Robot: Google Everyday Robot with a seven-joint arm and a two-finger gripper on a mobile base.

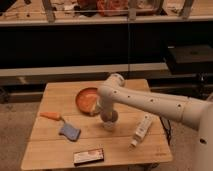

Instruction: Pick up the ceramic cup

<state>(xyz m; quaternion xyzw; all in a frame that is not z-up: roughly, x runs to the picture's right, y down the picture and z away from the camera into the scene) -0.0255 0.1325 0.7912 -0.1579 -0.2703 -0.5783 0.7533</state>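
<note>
As the arm (150, 100) reaches in from the right edge of the frame and bends down over the centre of the wooden table (55, 150), we judge the task to be at the grasp stage, with the lift not yet done. The gripper (109, 118) sits low at centre frame, right over the ceramic cup (109, 123), which stands on the tabletop just below and right of the orange bowl (86, 100). We cannot tell how the jaws stand, since the wrist hides them.

Of the cup we see only 1 small pale patch under the gripper; it looks upright and resting on the wood, but its rim is covered.

What is left, in our judgement: confirm a firm hold and raise the cup.

Also present: 1 white bottle (141, 129) lying right of the cup, 1 dark box (89, 156) at the bottom edge and 1 orange-handled spatula with a blue blade at the left.
</note>
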